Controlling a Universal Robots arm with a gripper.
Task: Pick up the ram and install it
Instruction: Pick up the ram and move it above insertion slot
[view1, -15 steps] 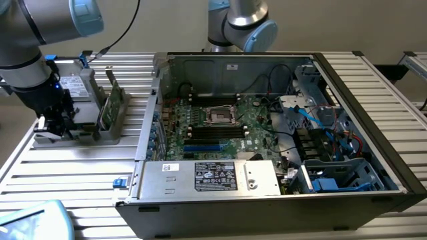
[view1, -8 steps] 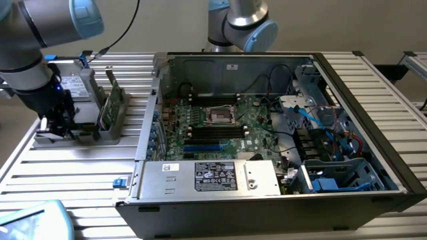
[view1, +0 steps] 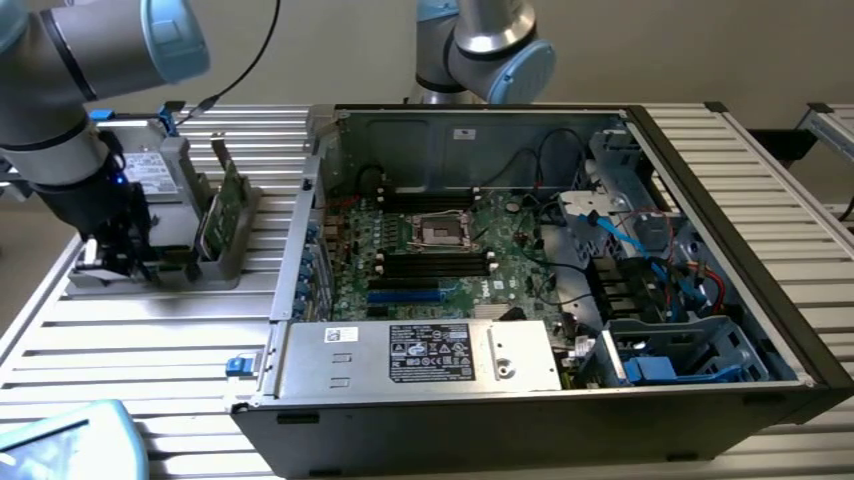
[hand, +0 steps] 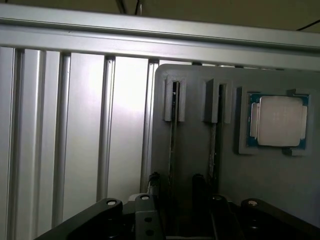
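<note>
Gripper (view1: 114, 262): lowered over the grey holder (view1: 220, 272) on the counter (view1: 147, 350), at the exterior view's left of the open computer case (view1: 721, 400); fingers (hand: 153, 181) parted, clamping nothing.
Ram (hand: 173, 135): standing on edge in the holder's outermost slot, directly under the gripper and running between its fingers.
Long axis: along the slot, parallel to the counter's slats.
Beside it: a second stick (hand: 215, 140), then the processor chip (hand: 278, 121).

- Apart from DELL on the motherboard, no word, brand or number is legible anywhere.
- The silver sheet-metal power supply box (view1: 310, 368) inside the open black computer case (view1: 534, 432) carries a black rectangular label (view1: 431, 352) with white print too fine to read.
- Just beside that label, toward the exterior view's left, a small white sticker (view1: 343, 335) bears illegible dark marks.
- A tiny white sticker (view1: 463, 131) on the case's far wall is likewise unreadable.
</note>
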